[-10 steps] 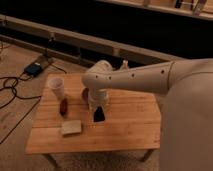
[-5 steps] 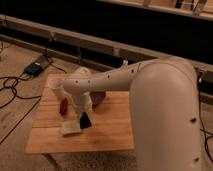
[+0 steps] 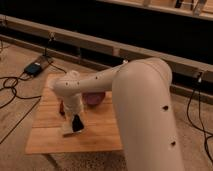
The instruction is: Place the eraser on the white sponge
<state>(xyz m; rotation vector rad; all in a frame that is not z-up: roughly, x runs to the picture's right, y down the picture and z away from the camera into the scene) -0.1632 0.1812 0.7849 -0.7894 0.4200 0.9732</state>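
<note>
My gripper [image 3: 74, 118] hangs from the white arm over the left part of the wooden table [image 3: 102, 136]. It is shut on the eraser [image 3: 78, 124], a small black block held upright under it. The white sponge [image 3: 66, 132] lies just below and left of the eraser. Only a pale edge of it shows past the gripper. I cannot tell whether the eraser touches it.
A dark red oblong object [image 3: 62, 107] lies left of the gripper. A reddish round thing [image 3: 93, 98] sits behind the arm. A blue box [image 3: 35, 68] and cables [image 3: 12, 85] lie on the floor at left. The big arm body [image 3: 145, 115] covers the table's right side.
The gripper has carried the eraser from the table's middle leftward and down to the white sponge. The arm now covers most of the sponge and the cup.
</note>
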